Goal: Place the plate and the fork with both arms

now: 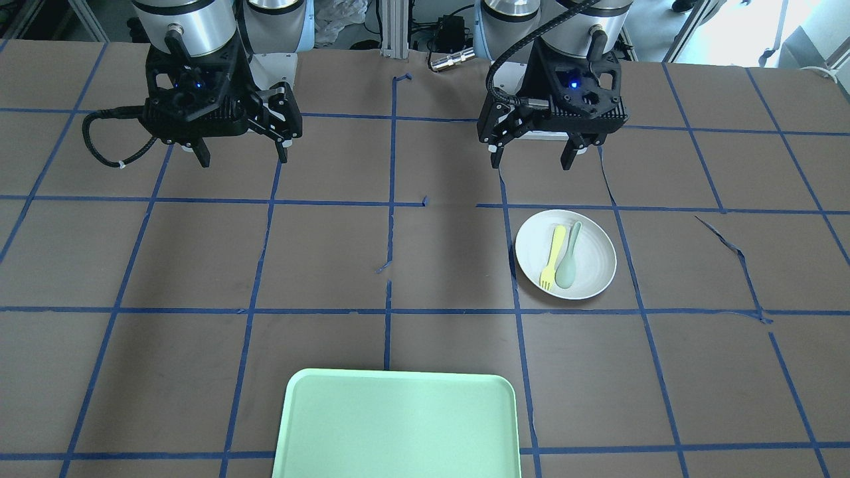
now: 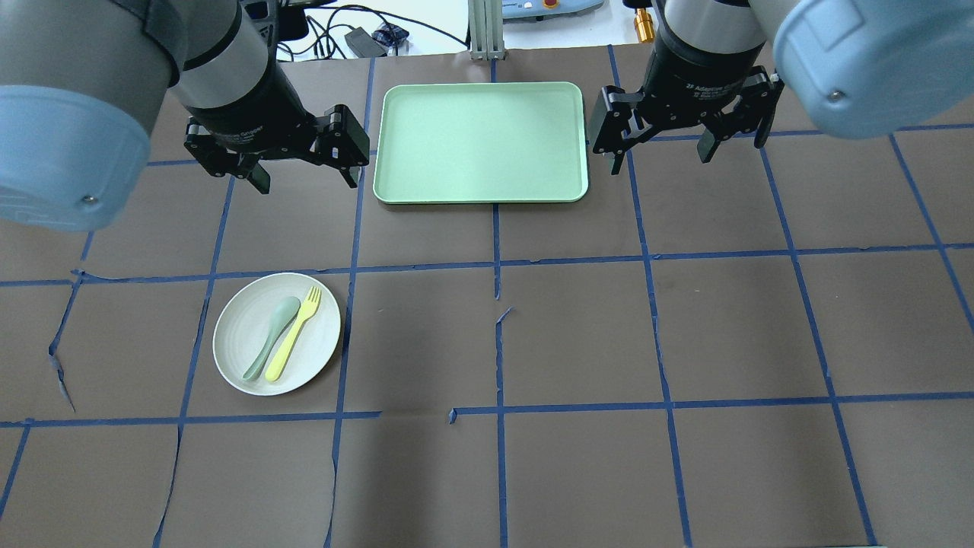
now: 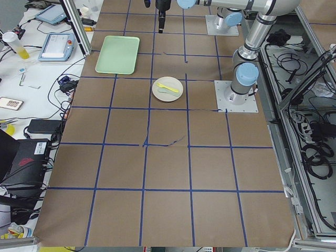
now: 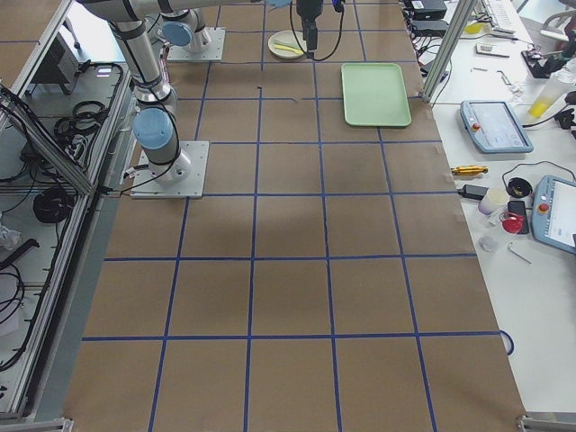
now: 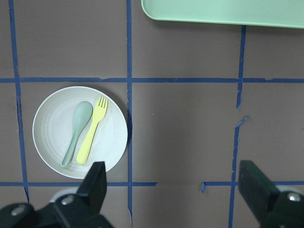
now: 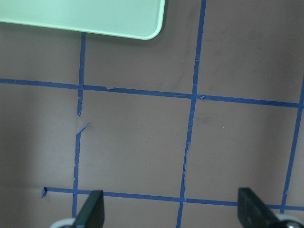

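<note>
Currently plate [image 2: 240, 339] sits flat on table [image 2: 578, 327], robot's left side, fork [image 2: 293, 335] and spoon [image 2: 268, 342] lying side by side inside it. Plate looks stiff, light, smooth: take by raised rim. Fork thin, light plastic, probably slippery: pinch across handle, away from spoon. Left claw [image 2: 308, 181] hangs wide and empty beyond plate; right claw [image 2: 658, 161] wide, empty, beside tray [image 2: 487, 199]

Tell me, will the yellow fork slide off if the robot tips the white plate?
Probably. The fork looks like light, smooth plastic lying loose on the plate, so it may slide. The rim looks low and might not stop it.
</note>
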Motion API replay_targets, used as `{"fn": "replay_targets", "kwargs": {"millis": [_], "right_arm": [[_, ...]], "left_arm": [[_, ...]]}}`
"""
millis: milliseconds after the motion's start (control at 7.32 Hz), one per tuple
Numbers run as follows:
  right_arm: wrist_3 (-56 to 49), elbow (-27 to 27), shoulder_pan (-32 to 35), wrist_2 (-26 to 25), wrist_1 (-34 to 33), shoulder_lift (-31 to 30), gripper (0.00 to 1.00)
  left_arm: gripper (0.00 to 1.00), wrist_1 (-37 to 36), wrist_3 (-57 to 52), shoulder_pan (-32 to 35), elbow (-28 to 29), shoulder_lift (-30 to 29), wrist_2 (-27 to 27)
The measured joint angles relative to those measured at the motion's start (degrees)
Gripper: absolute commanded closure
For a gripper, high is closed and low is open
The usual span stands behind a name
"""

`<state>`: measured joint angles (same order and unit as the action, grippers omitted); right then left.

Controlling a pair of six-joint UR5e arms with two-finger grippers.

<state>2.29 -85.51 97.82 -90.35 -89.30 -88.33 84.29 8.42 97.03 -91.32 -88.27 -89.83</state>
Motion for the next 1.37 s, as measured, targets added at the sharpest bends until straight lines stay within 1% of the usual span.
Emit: {"fn": "replay_targets", "kwargs": {"millis": [273,410,683,820,957,1093,1230,1366], "right_arm": [[0.0,0.02,-0.05,-0.06,0.0,0.01,0.0],[0.0,-0.01,-0.08,-0.08,0.0,0.02,0.0],[0.0,-0.07,-0.04,-0.03,0.0,0.02,0.0],[0.0,-0.09,-0.01,-0.01,-0.02,0.02,0.0],[0.0,-0.12,-0.01,0.0,-0.06,0.05,0.0],[0.0,-0.18,0.0,0.0,-0.08,0.08,0.0],[0.02,-0.23,0.0,0.0,-0.07,0.08,0.0],[0.05,-0.25,0.02,0.0,-0.03,0.09,0.0]], "left_arm": [[0.0,-0.15,-0.72,-1.04,-0.47,-0.69,-0.85],[0.0,-0.48,-3.59,-3.9,-1.82,-0.94,-1.24],[0.0,-1.55,-16.27,-14.09,-7.58,-1.22,-1.16],[0.0,-4.03,-21.52,-18.13,-10.89,-1.73,-1.24],[0.0,-10.08,-25.25,-21.59,-15.43,-3.1,-1.36],[0.0,-18.82,-28.57,-25.02,-21.2,-4.96,-1.27],[0.13,-27.02,-31.19,-28.01,-26.48,-7.0,-0.85],[0.21,-31.84,-32.55,-29.73,-29.73,-8.87,-0.34]]}}
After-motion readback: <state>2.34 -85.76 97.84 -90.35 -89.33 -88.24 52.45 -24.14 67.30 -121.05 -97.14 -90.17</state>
